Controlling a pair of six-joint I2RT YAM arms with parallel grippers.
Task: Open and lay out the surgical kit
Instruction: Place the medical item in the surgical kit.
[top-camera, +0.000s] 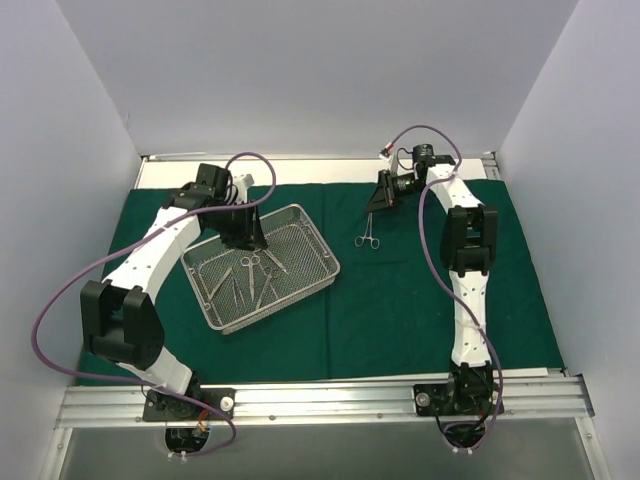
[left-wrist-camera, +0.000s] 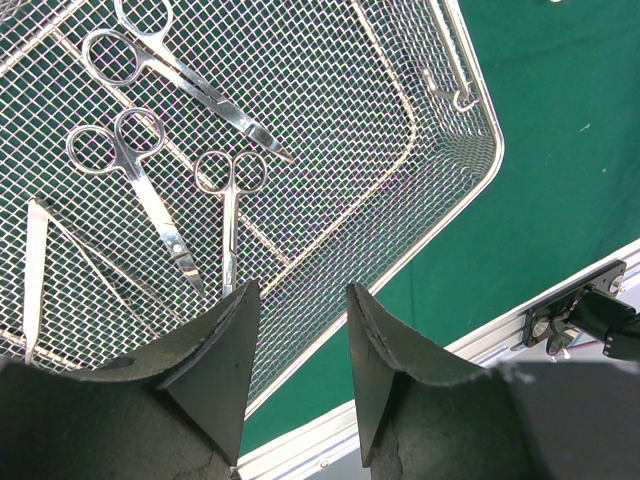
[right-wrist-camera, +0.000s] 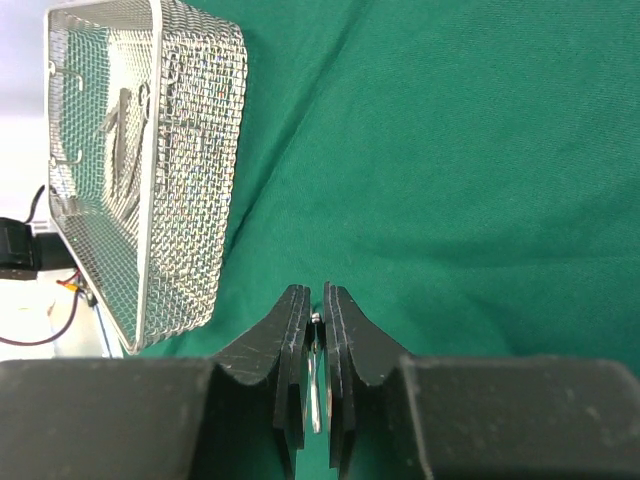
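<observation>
Dark green cloth drape (top-camera: 430, 300) is spread flat. A rectangular silver wire-mesh tray (left-wrist-camera: 350, 100) sits at its 9 o'clock, and several slim steel scissor-handled instruments (left-wrist-camera: 140, 165) lie inside. Left gripper (left-wrist-camera: 300, 290) hovers over them, jaws half-wide and empty. Right gripper (right-wrist-camera: 318, 300), at 1 o'clock, pinches one steel clamp (top-camera: 368, 238) over the cloth. Laying out has barely begun.

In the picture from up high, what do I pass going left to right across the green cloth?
Wire-mesh tray → steel instrument → right arm's black elbow.
</observation>
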